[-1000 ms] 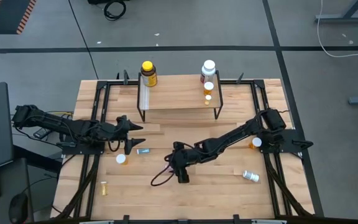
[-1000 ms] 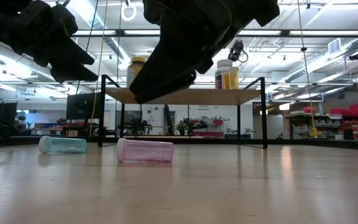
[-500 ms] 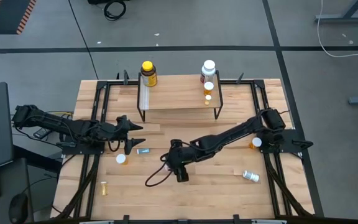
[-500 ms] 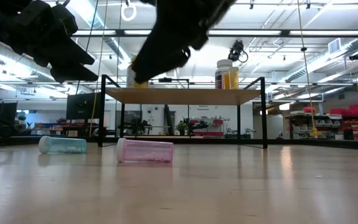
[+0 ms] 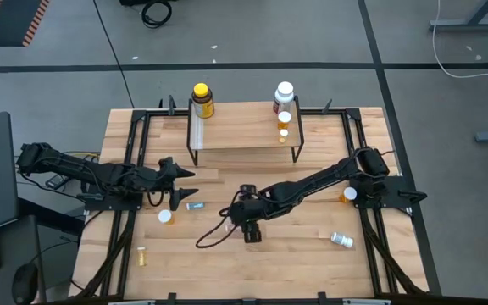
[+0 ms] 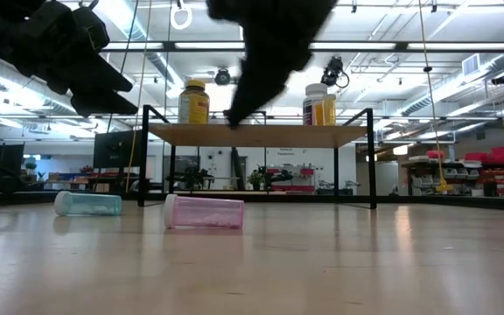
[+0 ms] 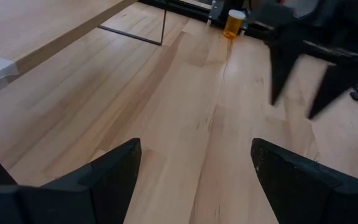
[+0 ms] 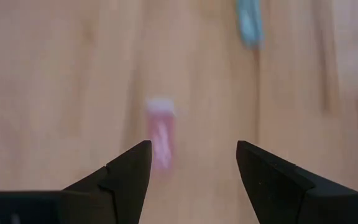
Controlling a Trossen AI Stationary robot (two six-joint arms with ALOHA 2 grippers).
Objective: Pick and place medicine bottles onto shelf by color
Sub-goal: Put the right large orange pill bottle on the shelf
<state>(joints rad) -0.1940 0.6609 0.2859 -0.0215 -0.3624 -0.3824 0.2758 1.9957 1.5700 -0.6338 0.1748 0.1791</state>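
Tabletop, right hand (image 5: 252, 234) shifted rightward above pink vial (image 6: 204, 212)

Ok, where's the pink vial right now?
Low view: the pink vial lies on its side on the tabletop, just right of the teal vial, in front of the shelf; the open right gripper looks down on it.

The right claw (image 5: 253, 235) has shifted toward the bench's right side and risen slightly in the low view's foreground. Its open fingers now frame the pink vial (image 8: 161, 134), with the teal vial (image 8: 249, 23) farther ahead.
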